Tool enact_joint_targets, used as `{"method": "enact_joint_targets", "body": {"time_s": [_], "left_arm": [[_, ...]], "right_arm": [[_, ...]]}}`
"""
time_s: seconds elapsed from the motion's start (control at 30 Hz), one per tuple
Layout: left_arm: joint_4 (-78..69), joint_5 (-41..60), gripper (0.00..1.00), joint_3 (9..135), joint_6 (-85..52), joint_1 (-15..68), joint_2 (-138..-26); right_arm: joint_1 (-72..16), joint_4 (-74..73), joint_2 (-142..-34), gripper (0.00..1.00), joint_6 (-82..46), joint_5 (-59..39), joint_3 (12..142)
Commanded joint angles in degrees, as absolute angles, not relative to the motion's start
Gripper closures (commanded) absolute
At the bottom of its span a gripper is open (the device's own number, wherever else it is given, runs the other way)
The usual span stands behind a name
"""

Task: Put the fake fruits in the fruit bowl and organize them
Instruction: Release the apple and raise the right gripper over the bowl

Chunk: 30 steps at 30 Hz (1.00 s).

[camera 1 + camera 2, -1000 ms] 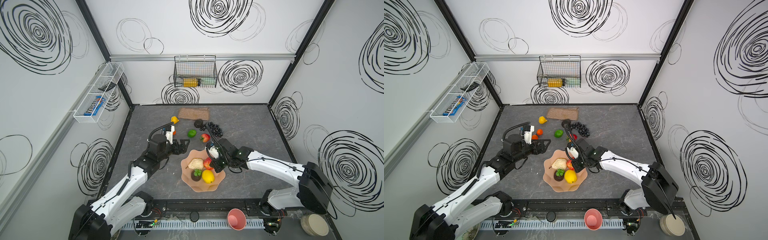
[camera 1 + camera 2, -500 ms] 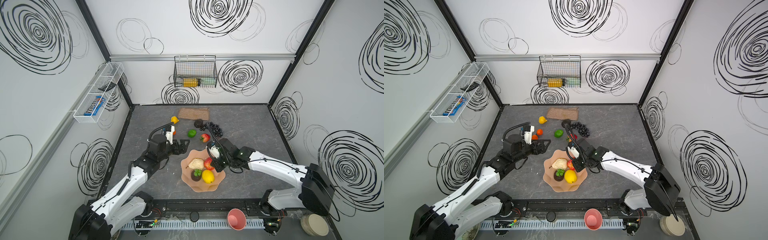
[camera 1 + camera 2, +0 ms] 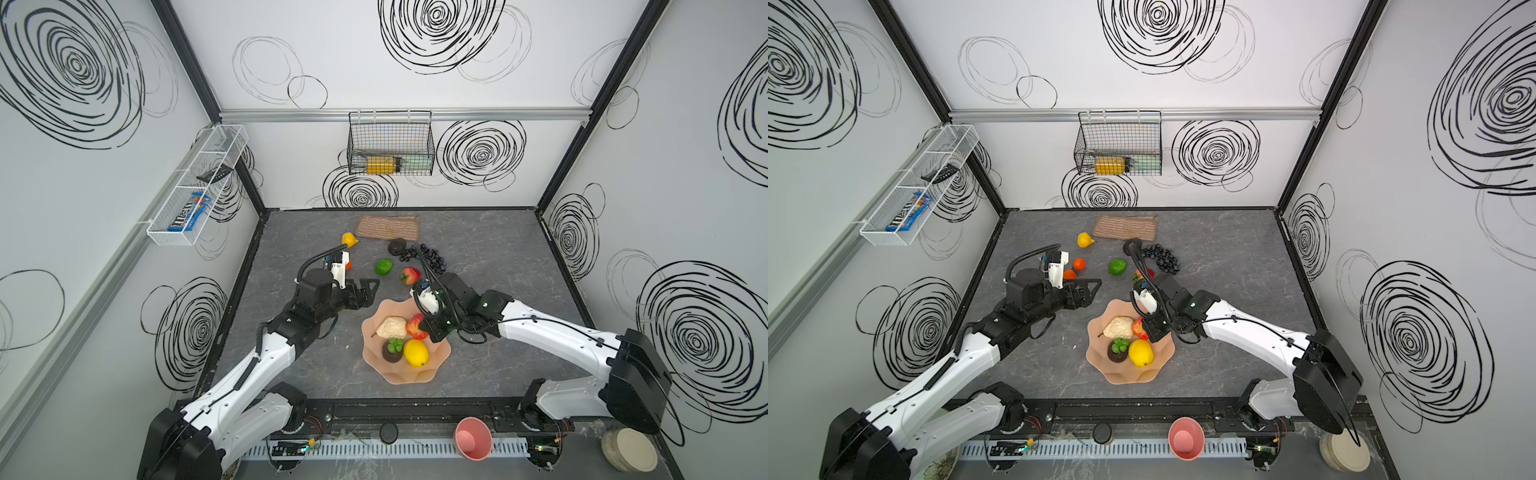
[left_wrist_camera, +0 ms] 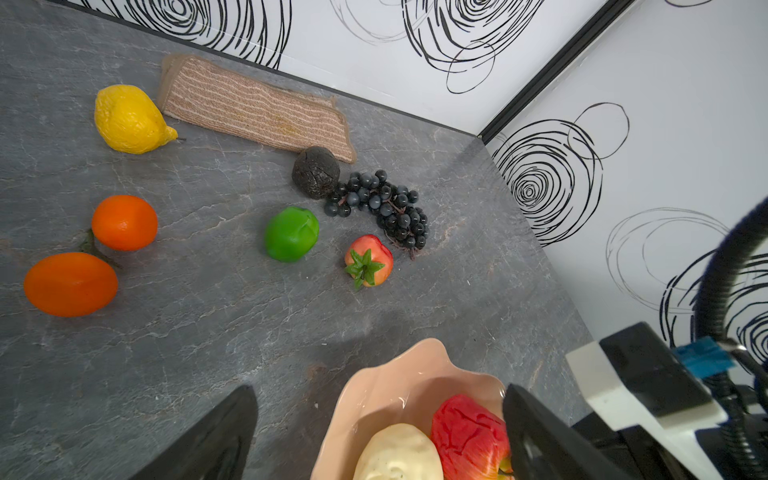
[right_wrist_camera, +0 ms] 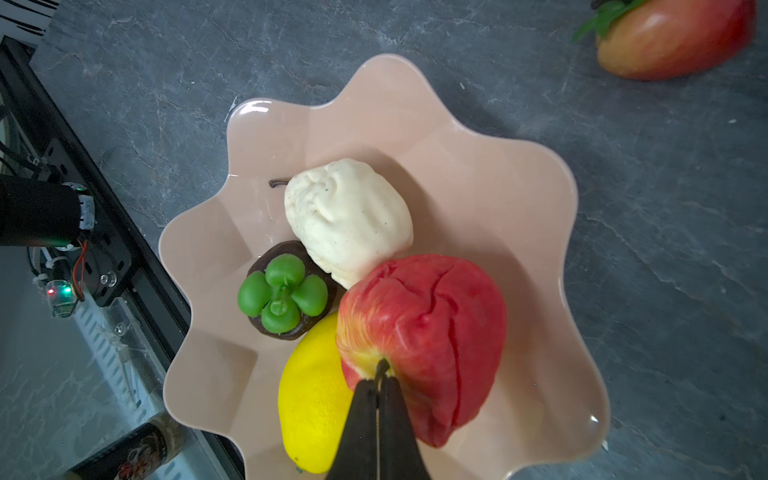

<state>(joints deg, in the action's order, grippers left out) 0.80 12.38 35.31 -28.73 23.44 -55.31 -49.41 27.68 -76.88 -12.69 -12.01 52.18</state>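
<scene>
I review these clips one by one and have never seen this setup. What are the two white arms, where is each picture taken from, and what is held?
Two white robot arms work on a grey table. Two pictures look down from overhead; the other two come from a camera on each arm's wrist. The right end effector is shut on the stem of a red plastic apple inside the wavy-rimmed peach-pink bowl, beside a cream pear, a yellow lemon and a dark fruit with a green top. The left end effector is open and holds nothing. On the table: a second yellow lemon, two oranges, a green lime, a red strawberry, a black grape bunch, a dark avocado and a tan woven mat.
</scene>
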Motion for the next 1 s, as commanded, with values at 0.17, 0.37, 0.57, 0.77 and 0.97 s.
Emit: {"method": "enact_joint_targets", "body": {"time_s": [0.17,0.37,0.57,0.77,0.97], "left_arm": [[-1.04,12.69,0.04,34.98,-28.92,22.84,-55.20],[-1.21,12.92,0.04,34.98,-28.94,22.76,-55.28],[-1.16,12.92,0.04,35.03,-28.92,22.62,-55.28],[-0.89,12.70,0.04,35.25,-28.83,22.63,-55.11],[-0.32,11.53,0.04,35.16,-28.83,22.46,-54.41]], "right_arm": [[-46.76,27.13,-77.25,0.96,-14.83,-15.04,52.10],[-45.98,27.58,-79.13,0.93,-15.12,-13.85,52.50],[-45.89,27.88,-79.54,0.85,-14.77,-12.40,53.24],[-46.09,29.01,-78.69,0.71,-13.62,-11.24,54.67],[-46.83,31.12,-77.59,0.59,-11.04,-7.99,57.55]]}}
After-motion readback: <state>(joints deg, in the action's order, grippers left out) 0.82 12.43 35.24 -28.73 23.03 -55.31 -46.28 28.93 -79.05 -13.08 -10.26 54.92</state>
